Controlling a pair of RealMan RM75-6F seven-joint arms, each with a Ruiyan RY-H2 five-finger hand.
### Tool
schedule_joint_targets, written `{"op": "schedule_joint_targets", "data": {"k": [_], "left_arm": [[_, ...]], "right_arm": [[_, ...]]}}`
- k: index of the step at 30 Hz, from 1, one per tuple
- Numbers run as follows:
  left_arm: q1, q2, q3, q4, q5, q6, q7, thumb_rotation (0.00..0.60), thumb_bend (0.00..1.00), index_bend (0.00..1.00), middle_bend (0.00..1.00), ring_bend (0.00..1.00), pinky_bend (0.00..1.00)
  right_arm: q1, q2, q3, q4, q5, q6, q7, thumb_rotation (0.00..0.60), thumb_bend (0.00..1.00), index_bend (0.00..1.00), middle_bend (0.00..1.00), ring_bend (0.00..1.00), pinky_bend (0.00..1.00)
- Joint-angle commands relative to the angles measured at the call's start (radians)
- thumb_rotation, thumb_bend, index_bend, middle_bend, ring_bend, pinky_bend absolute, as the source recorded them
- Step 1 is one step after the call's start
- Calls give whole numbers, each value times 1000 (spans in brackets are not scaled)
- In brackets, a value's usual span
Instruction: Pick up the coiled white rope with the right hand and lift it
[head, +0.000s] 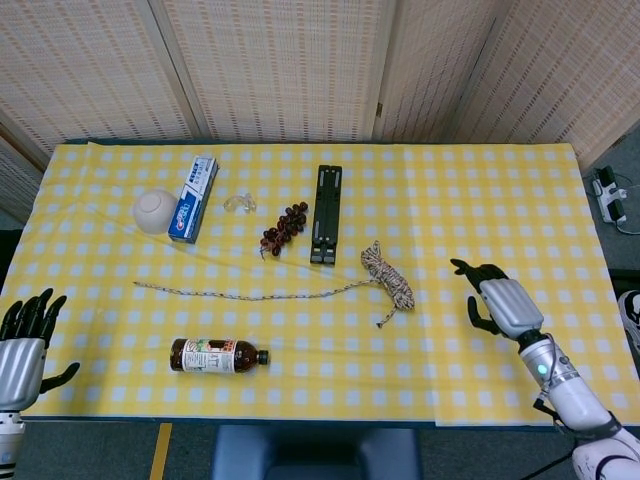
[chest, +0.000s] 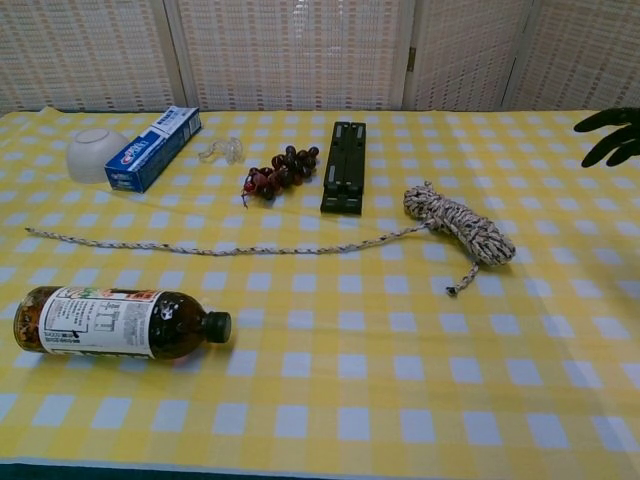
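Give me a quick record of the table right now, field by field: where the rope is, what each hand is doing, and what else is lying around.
rope: coiled white rope on the checked tablecloth, right of centre, one long tail trailing left
right hand: right hand above the cloth to the right of the coil, fingers apart, holding nothing, not touching the rope
left hand: left hand at the table's near left edge, fingers apart, holding nothing
near rope: black stand just behind it
other items: grapes, toothpaste box, white bowl, bottle on its side
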Motion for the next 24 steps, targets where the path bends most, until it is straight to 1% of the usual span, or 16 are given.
{"op": "schedule_joint_targets", "data": {"k": [1,6,9,16,24], "left_arm": [[3,1,1,-2,2,3,1,600,193,0,14,8,0],[5,3,3,-6,3,2,-1,600,192,0,14,8,0],[4,3,4,-8,4,0,1,600,193,0,14,8,0],[3,6,3,-9,0,-6,1,600,193,0,14,8,0],[0,3,4,-9,-6,-19,7,600,193,0,14,8,0]], "right_arm": [[72,-57,39,41,66,-79,17,600,819,0,233,186,101],[163,-103,59,93,161,-206,19,600,825,0,234,186,101],[223,-144,67,145,223,-268,4,600,825,0,234,187,101],[327,-230,66,264,345,-335,-49,600,825,0,235,183,101],[428,-315,30,378,440,-383,-127,600,826,0,235,170,89]]}}
